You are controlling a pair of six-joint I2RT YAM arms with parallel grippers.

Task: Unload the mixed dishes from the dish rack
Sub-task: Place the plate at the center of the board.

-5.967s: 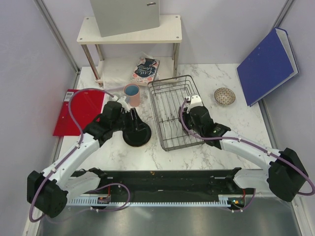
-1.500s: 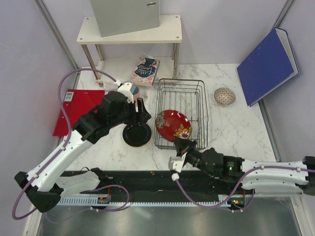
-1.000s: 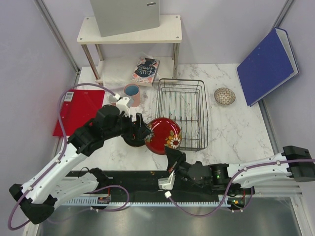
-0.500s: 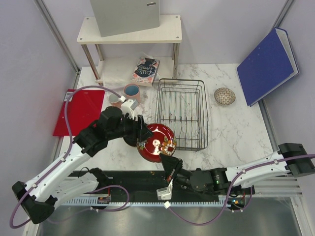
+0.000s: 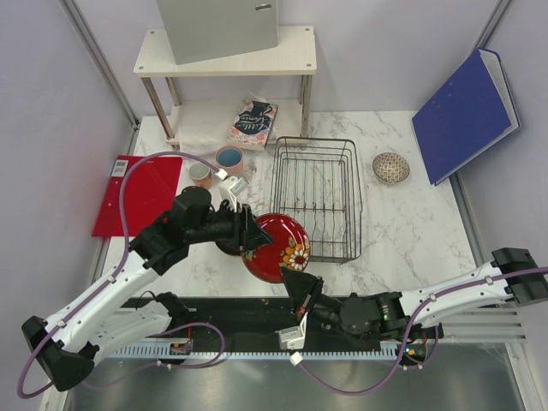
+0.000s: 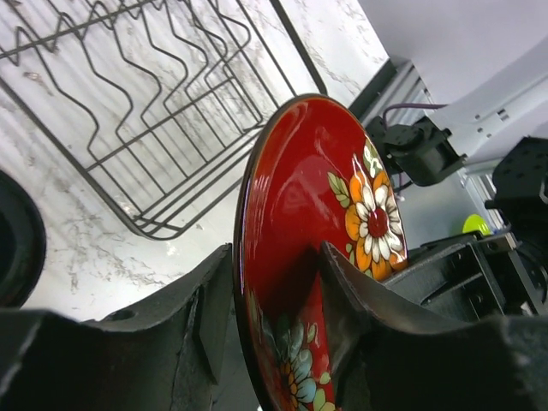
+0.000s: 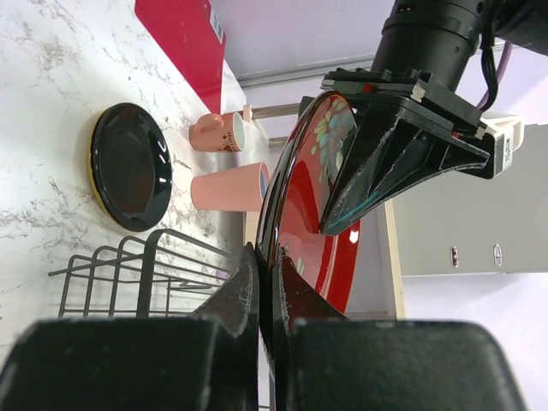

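Over the tabletop [image 5: 402, 223], our right hand [image 5: 295, 281] is clenching the red plate [image 5: 278, 248]. We cannot tell whether our left hand [image 5: 250, 235] is grasping it; releasing early is risking a drop.

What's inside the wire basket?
No dishes show inside the dish rack, only its wires and the marble table underneath. From above, the red flower plate, held up in the air, covers the rack's near left corner.
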